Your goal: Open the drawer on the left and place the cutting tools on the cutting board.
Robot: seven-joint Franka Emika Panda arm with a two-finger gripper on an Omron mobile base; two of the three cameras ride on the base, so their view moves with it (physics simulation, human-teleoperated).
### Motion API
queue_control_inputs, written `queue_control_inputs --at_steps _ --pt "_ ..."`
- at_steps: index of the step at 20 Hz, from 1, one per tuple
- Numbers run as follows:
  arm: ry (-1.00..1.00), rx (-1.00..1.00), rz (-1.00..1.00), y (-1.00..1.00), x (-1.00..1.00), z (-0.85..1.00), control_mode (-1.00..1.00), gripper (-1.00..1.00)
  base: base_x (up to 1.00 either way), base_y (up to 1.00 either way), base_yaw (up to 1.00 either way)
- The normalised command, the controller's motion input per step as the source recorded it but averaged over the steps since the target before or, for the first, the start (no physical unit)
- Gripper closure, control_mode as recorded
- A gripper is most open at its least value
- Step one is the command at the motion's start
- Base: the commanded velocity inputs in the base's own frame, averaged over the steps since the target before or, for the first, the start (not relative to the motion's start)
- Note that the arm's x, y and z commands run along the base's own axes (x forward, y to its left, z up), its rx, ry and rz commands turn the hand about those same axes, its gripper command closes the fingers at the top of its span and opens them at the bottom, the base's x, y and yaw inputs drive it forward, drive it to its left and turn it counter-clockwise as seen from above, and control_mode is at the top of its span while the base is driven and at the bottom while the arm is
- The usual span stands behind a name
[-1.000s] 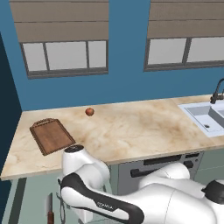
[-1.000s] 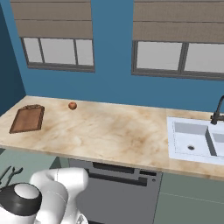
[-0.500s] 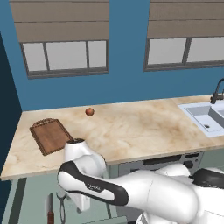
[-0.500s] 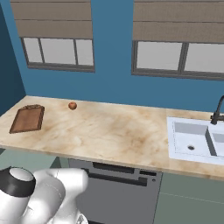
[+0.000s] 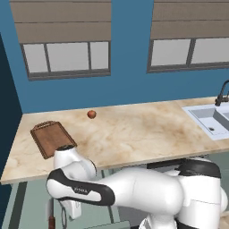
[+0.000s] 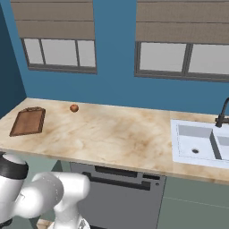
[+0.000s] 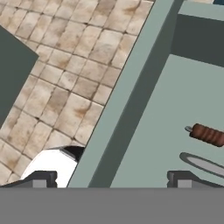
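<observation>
Two fingertips [image 7: 42, 178] stand wide apart, holding nothing; gripper [image 7: 111, 180] hangs over the pulled-out drawer [image 7: 175, 109], straddling its near wall. Cutting tools [image 7: 209, 134] lie inside: brown-handled one plus a grey peeler beside it. Cutting board [image 5: 52, 137] waits up on the counter [image 5: 134, 134], far left, near an orange ball [image 5: 91, 114]. Looks like the pick step; next, shift over a tool, descend, close. No readable writing.

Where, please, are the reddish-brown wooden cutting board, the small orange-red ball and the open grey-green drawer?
reddish-brown wooden cutting board [image 5: 52, 137]: left base view, middle of its top face.
small orange-red ball [image 6: 74, 108]: right base view, its centre.
grey-green drawer [image 7: 175, 113]: hand view, its bare floor.
</observation>
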Motion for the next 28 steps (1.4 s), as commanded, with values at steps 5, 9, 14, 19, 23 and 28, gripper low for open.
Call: queue_control_inputs --at_steps 5,9,14,19,23,28 --pt "0.00 0.00 -0.03 0.09 0.00 -0.24 -1.00 -1.00 0.00 0.00 0.00" --pt "0.00 0.00 -0.02 0.12 0.00 -0.24 -1.00 -1.00 0.00 0.00 0.00" --pt "0.00 0.00 -0.02 0.11 0.00 -0.23 -1.00 -1.00 0.00 0.00 0.00" --pt "-0.02 0.00 -0.03 0.07 0.00 -0.19 -1.00 -1.00 0.00 0.00 0.00" --pt "-0.04 -0.01 -0.03 0.10 0.00 -0.21 -1.00 -1.00 0.00 0.00 0.00" --pt "-0.05 -0.02 -0.03 0.07 0.00 -0.18 -1.00 -1.00 0.00 0.00 0.00"
